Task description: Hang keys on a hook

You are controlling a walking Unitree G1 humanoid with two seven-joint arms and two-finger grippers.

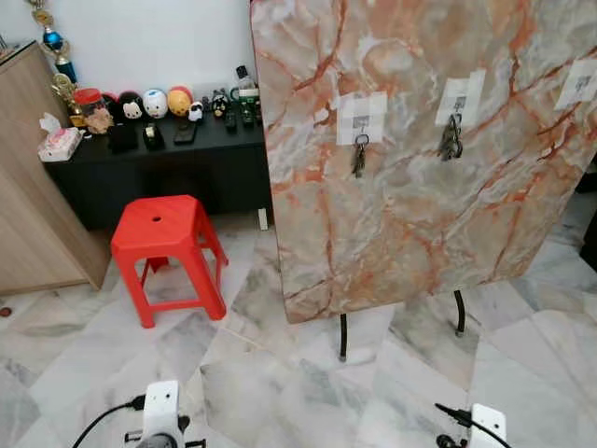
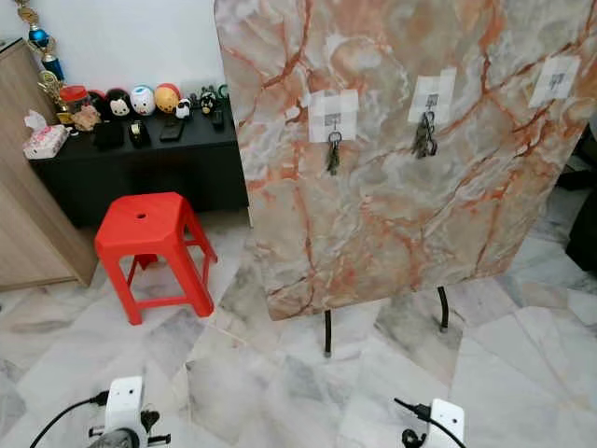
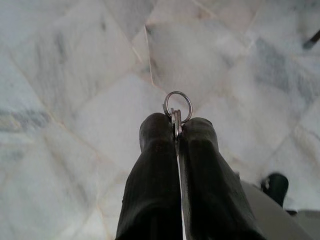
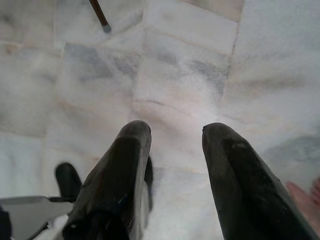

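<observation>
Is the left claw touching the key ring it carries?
Touching. In the left wrist view the left claw is shut on the key ring, whose loop sticks out above the fingertips.

Both arms low, wrists at bottom edge of head views. Left tool (image 3: pixel 176 131) pointing down at floor, fingers (image 3: pixel 155 165) pressed together, pinching a key ring (image 3: pixel 177 106) at the tips. Right tool (image 4: pixel 176 134) also aimed down, fingers (image 4: pixel 125 165) spread apart, holding nothing.
</observation>
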